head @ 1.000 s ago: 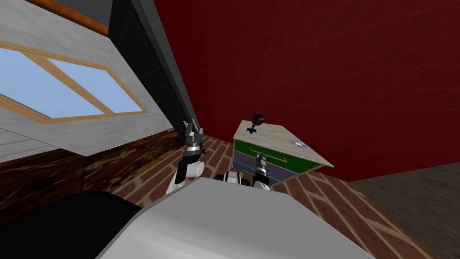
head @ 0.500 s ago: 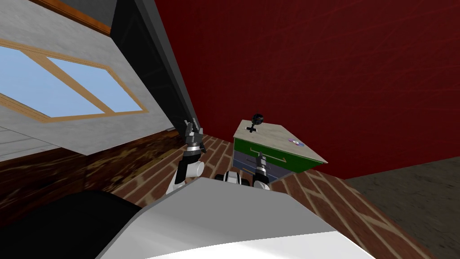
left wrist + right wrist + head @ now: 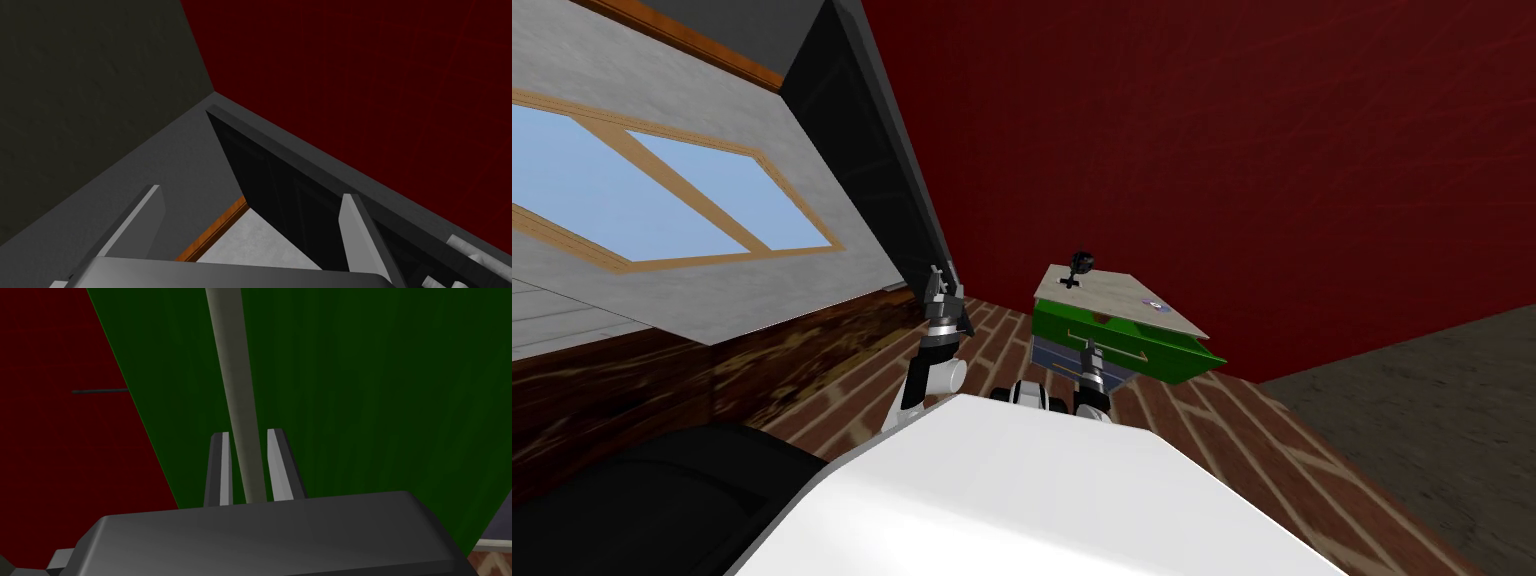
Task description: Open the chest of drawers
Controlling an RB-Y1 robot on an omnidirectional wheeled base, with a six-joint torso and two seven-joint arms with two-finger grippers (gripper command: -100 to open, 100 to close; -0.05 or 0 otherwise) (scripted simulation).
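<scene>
Nothing here can be read: no writing, label, brand, number or sign. The disc [image 3: 1153, 305] lying toward 3 o'clock on the chest [image 3: 1110, 292] top is too small to tell whether it carries any print.

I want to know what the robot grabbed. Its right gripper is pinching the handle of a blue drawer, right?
Not quite. The drawer is green, not blue. The right wrist view shows the right gripper pinching the pale handle on that green front.
</scene>
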